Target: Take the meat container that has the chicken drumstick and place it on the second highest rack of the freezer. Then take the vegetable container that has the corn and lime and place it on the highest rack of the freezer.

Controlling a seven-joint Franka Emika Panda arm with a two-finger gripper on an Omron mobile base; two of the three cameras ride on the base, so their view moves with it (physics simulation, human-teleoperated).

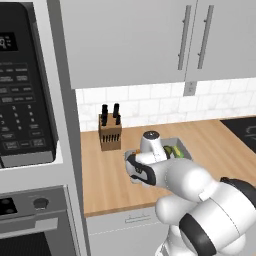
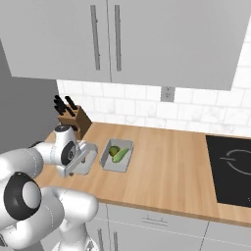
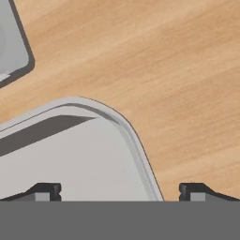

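On the wooden surface, we use the knife block as our landmark. Going from left to right in the right base view, just right of the knife block and a bit nearer to us hangs our tool. Its two tips are spread wide with nothing between them. In the hand view one tip is over the floor of a grey tray and the other is over bare wood, so the rim of the meat container runs between them. We judge this is the meat container because our arm hides what lies in it and the other tray holds the greens. Further right of the knife block sits the vegetable container, with the lime and the corn side by side inside it.

We think the first step is in hand: grabbing the meat container. Next we likely need to go down a little and squeeze the rim.
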